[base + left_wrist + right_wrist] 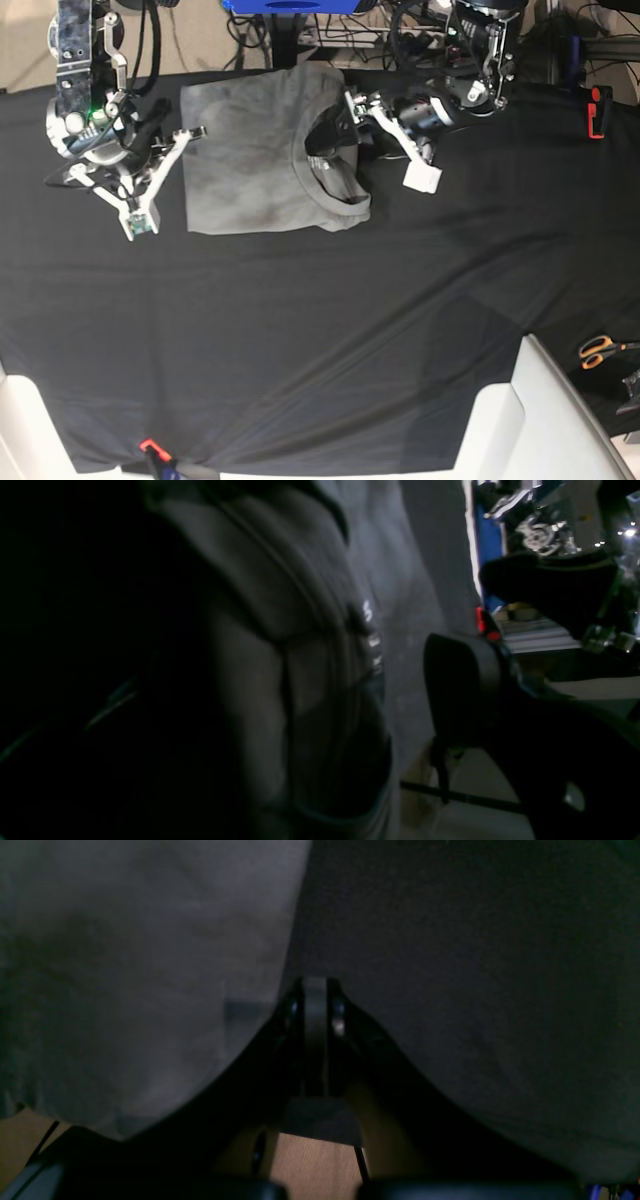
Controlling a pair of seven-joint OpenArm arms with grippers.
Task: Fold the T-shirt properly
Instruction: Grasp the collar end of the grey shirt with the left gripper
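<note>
The grey T-shirt (245, 150) lies folded into a rough rectangle on the black tablecloth (320, 300) at the back, with its neckline (330, 170) on the right side. My left gripper (338, 128) is at that neckline, open. In the left wrist view, its dark fingers (460, 685) stand apart beside the collar (300, 630) with its white label marks (370, 625). My right gripper (193, 133) is shut at the T-shirt's left edge. In the right wrist view, its fingers (315, 1005) meet where the grey T-shirt (140, 965) borders the tablecloth; no cloth shows between them.
A white camera mount is fixed to the left arm. Orange-handled scissors (600, 350) lie at the right edge and a red object (597, 110) at the back right. White blocks (520, 420) stand at the front corners. Cables and a blue frame (290, 5) are behind the table.
</note>
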